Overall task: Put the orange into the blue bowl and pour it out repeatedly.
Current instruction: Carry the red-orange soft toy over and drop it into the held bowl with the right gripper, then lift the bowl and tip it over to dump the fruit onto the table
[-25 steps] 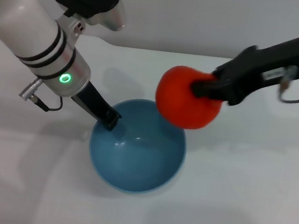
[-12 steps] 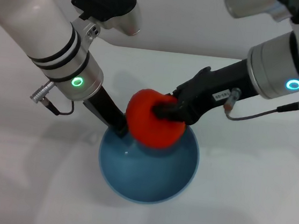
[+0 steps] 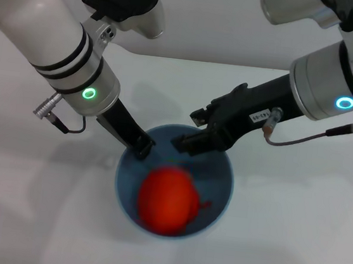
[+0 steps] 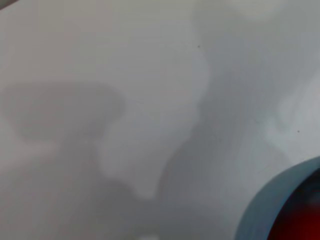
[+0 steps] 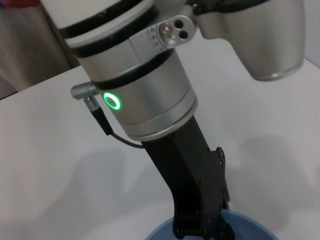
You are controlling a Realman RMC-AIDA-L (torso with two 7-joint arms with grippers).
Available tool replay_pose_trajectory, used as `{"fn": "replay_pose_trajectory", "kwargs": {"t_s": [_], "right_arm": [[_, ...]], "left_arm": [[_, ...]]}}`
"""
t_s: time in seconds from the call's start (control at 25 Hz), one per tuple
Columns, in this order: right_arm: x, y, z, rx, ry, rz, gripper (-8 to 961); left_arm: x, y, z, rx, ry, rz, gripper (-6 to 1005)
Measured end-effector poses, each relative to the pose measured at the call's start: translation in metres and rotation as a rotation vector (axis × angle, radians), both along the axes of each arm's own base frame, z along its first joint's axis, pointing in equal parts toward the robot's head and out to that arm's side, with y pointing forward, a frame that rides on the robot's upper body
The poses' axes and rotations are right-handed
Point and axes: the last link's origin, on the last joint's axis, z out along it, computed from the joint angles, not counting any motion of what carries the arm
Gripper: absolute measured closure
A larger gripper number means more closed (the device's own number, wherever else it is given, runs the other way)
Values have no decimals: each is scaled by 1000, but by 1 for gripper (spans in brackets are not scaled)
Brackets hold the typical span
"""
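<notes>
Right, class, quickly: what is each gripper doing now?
Left gripper: shut on the blue bowl rim.
Right gripper: open above the bowl, the orange released inside.

- A plain robot test bench, lab-like: bare white table (image 3: 291,247) everywhere.
- At twelve o'clock, a blank pale wall (image 3: 208,21).
</notes>
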Motion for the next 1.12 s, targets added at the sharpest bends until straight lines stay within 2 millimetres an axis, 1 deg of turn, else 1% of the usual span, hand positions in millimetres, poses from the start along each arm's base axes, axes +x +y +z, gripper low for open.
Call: {"fn": "replay_pose_trajectory", "kwargs": {"t_s": [0.04, 0.16, 0.2, 0.24, 0.28, 0.32, 0.36, 0.44, 0.52, 0.56, 0.68, 0.72, 0.76, 0.8, 0.84, 0.92, 0.96, 1.0, 1.12], "right_arm": [[1, 1, 3, 12, 8, -6, 475], [0, 1, 9, 33, 22, -3, 417], [-1, 1, 16, 58, 36, 0, 398], [0, 2, 29, 103, 60, -5, 379], [2, 2, 38, 131, 74, -15, 379], [2, 2, 38, 131, 74, -15, 379], [7, 2, 48, 163, 88, -35, 379], [20, 3, 68, 219, 110, -86, 378], [42, 2, 87, 270, 131, -166, 378], [53, 1, 94, 291, 140, -204, 378], [94, -2, 112, 353, 175, -349, 378], [120, -8, 120, 374, 196, -443, 378], [130, -11, 123, 379, 204, -479, 377], [130, -11, 123, 379, 204, -479, 377], [140, -16, 125, 384, 212, -519, 377], [155, -23, 128, 386, 225, -576, 377], [167, -30, 132, 390, 234, -624, 377], [167, -30, 132, 390, 234, -624, 378], [183, -39, 138, 397, 239, -689, 378]], "left_arm": [[0, 0, 0, 0, 1, -1, 999], [0, 1, 0, 2, -1, -3, 999], [0, 1, 0, 5, -2, -5, 999], [1, 2, 0, 7, -3, -7, 999], [1, 2, 0, 11, -6, -10, 999], [2, 3, 0, 20, -11, -16, 999], [3, 5, 0, 29, -16, -21, 999], [4, 8, 0, 60, -33, -40, 999], [8, 13, 0, 112, -61, -83, 999], [10, 15, -1, 133, -76, -104, 999], [19, 22, -5, 229, -149, -185, 999], [23, 25, -7, 276, -183, -221, 999], [26, 27, -9, 304, -200, -249, 999], [26, 27, -9, 304, -200, -249, 999], [28, 27, -12, 326, -213, -273, 999], [30, 27, -19, 373, -237, -331, 999], [32, 28, -21, 397, -249, -356, 999], [33, 28, -23, 421, -262, -379, 999], [34, 29, -25, 500, -301, -440, 1000]]}}
